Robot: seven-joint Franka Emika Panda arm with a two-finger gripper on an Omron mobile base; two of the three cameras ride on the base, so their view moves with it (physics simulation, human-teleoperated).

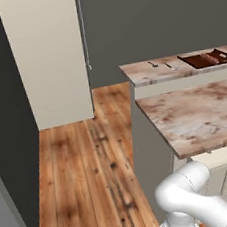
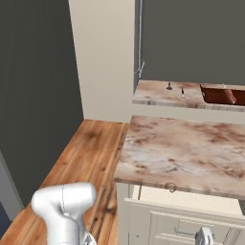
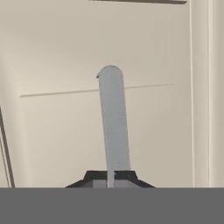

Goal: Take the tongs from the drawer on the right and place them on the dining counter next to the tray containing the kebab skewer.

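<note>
Hand view: tongs (image 3: 113, 118) base behind pincer (image 3: 110, 176)

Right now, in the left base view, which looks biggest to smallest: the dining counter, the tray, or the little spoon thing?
1. Dining counter, widest.
2. Tray, dark reddish-brown, resting on it.
3. Small utensil, tiny; too small to tell if it's a spoon.
All three sit equally far off, so the order holds.

One dark reddish-brown tray (image 1: 207, 58) sat on the far marbled dining counter (image 1: 146, 73), with two small metal utensils (image 1: 153, 64) beside it. Two stone-topped surfaces were counted in all, the nearer counter (image 2: 177, 153) being the second. One flat grey tongs arm (image 3: 113, 118) stood pinched between the two dark fingertips (image 3: 98, 177).
</note>
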